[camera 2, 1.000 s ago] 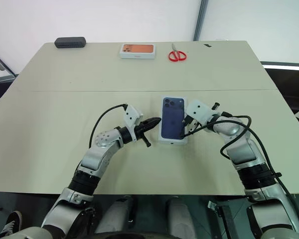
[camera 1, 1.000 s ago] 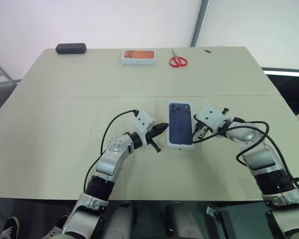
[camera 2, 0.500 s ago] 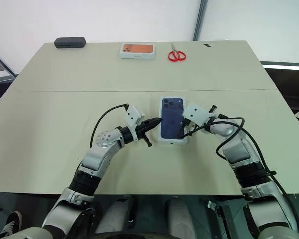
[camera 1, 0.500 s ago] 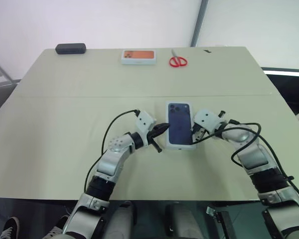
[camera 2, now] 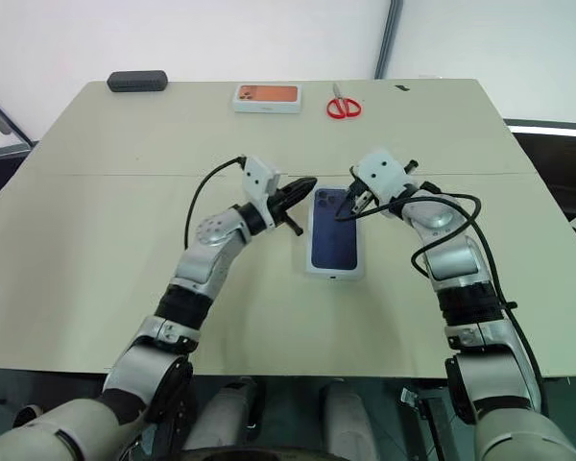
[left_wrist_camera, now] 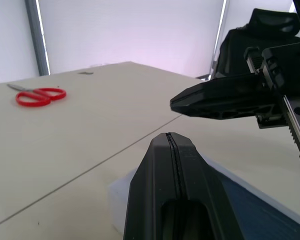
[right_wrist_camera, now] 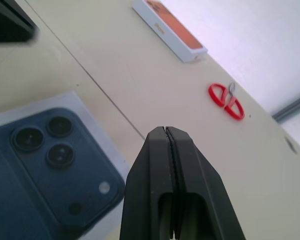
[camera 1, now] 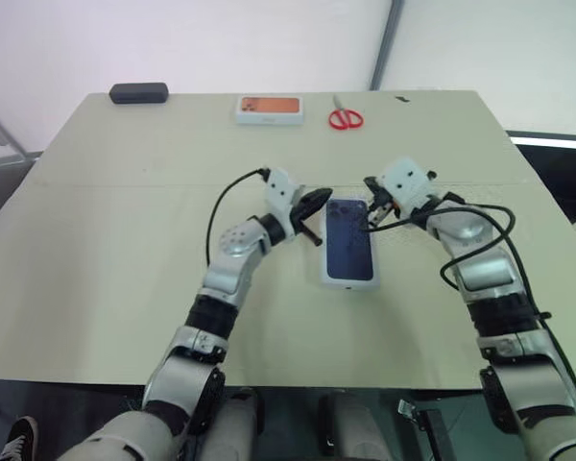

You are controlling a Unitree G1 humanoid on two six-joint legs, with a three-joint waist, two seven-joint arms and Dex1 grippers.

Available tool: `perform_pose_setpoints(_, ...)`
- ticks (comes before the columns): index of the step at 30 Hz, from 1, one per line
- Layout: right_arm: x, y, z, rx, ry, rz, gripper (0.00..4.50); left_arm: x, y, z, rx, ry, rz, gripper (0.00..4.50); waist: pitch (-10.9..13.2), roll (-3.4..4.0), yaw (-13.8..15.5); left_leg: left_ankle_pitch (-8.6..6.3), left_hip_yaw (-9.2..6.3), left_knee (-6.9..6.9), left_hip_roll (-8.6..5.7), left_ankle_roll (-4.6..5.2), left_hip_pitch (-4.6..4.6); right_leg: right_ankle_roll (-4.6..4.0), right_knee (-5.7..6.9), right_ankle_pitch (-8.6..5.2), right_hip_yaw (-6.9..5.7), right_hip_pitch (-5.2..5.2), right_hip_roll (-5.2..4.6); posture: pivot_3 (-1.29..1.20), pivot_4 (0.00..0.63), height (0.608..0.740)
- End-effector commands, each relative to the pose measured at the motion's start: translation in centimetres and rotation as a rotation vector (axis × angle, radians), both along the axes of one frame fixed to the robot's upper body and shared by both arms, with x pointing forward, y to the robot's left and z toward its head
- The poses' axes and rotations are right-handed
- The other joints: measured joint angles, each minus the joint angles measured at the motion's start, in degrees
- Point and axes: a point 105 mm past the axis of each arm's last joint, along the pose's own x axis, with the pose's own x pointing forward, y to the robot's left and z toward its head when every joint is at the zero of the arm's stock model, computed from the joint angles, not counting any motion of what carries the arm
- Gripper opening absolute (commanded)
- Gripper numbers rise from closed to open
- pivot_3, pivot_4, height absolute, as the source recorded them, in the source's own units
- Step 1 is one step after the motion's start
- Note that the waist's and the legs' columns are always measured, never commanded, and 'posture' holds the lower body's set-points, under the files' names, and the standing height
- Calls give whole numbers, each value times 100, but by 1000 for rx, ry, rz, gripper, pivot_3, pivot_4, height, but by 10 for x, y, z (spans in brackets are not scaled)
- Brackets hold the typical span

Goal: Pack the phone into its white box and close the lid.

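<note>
Where the table (camera 1: 106, 240) ends, scissors (camera 1: 344, 118) beside orange-pictured box (camera 1: 268, 109).

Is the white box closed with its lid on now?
Closed, it seems: the lid lies flat on the table, dark phone picture up, no base showing.

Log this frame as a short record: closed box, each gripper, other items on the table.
lid: on the white box, dark blue phone picture facing up, mid-table
left gripper: shut, holding nothing, above the table by the box's far left corner
right gripper: shut, holding nothing, over the box's far end
scissors: red handles, far edge of the table
box with orange picture: far edge, left of the scissors
black case: far left corner
table: beige
</note>
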Motion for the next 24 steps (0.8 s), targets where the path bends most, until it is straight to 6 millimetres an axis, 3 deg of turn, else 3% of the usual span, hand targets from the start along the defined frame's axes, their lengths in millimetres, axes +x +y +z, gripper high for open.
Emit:
perform_pose_setpoints(1,-1,-8,-32,-62,97,-26,25,-1,-11,-29,163,-15,-15,0,0,1,-7,0,1,-1,0,0,1,0,1,0,1,-1,0,0,150,740)
perform_pose_setpoints(6,-9,-8,-50,-94,151,-13,25,-9,-15,-44,198,5,-53,0,-1,1,-12,0,2,0,1,0,1,0,7,0,3,-3,0,0,150,740)
perform_pose_setpoints(12,-14,-9,-48,-79,156,8,25,-15,-12,-43,196,-4,-70,0,-1,2,-15,1,0,0,1,-1,6,0,8,0,3,1,0,0,150,740)
perform_pose_setpoints(19,-65,8,-63,-49,283,226,25,-58,2,-58,213,51,-262,0,-5,4,-34,1,-2,-1,4,-1,10,0,8,0,3,6,2,0,150,740)
perform_pose_setpoints(24,-96,4,-80,-132,379,320,25,-66,8,-58,240,55,-311,0,-13,1,-11,0,-3,3,5,-1,18,-1,7,-1,3,20,2,0,150,740)
